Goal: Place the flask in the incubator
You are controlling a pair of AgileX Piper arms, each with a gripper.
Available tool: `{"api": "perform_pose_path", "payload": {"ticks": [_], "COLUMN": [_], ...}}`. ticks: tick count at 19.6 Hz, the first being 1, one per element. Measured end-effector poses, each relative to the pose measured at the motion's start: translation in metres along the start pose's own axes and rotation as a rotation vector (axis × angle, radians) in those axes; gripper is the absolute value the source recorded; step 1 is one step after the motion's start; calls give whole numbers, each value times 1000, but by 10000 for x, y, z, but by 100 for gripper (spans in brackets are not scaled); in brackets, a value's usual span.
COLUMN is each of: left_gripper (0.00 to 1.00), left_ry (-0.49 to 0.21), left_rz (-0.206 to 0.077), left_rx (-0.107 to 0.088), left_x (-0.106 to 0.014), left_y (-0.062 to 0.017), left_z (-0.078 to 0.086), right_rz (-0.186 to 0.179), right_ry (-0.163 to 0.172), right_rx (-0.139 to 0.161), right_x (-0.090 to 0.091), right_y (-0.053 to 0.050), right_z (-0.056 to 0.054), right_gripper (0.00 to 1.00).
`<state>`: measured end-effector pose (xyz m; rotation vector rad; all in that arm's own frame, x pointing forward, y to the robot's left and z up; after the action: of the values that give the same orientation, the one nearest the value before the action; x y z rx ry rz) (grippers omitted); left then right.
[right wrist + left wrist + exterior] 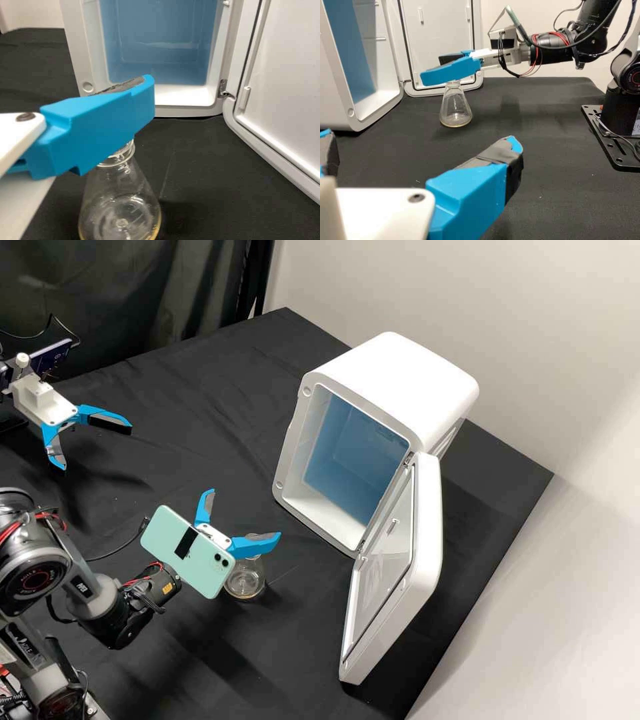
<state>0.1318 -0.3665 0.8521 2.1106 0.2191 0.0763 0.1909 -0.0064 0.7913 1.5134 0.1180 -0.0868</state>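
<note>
Closest to you, the right arm (100, 603) comes in from the near left with a mint-green phone (190, 552) strapped on its wrist. Just past it, the flask (245, 579) stands upright on the black tabletop (200, 407), in front of the incubator (393, 383) and a little to the left of its door (400, 560).

The right claw (243, 515) sits at the flask's neck with its fingers spread. One blue finger crosses the mouth, and you cannot tell whether the neck lies between the two. Nothing is pinched.

By my reading the opening step is done, since the door hangs wide to the near right. You have yet to grasp the flask, lift it and set it inside.

The flask is clear glass with a yellowish tinge at the base, and I cannot tell whether it holds any liquid. No contents show in the incubator's blue-lined chamber.

Your left claw (93, 445) hangs spread and holding nothing, well apart at the far left.
</note>
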Motion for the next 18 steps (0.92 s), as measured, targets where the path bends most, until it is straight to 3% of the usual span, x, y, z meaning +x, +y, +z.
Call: {"api": "perform_pose_path", "payload": {"ticks": [7,9,14,18], "left_gripper": [100,100,100,100], "left_ry": [6,8,14,14], "left_rz": [1,2,3,3], "left_rx": [-2,-2,-3,-3], "left_x": [-4,-6,-10,-10], "left_y": [1,2,3,3], "left_z": [-9,-11,-19,-19], "right_rz": [42,50,43,44], "right_ry": [-47,-45,-65,-76], "right_rx": [14,15,-24,-26], "right_x": [7,37,77,75], "right_y": [63,74,64,67], "right_z": [130,149,205,226], "right_gripper": [100,100,100,100]}}
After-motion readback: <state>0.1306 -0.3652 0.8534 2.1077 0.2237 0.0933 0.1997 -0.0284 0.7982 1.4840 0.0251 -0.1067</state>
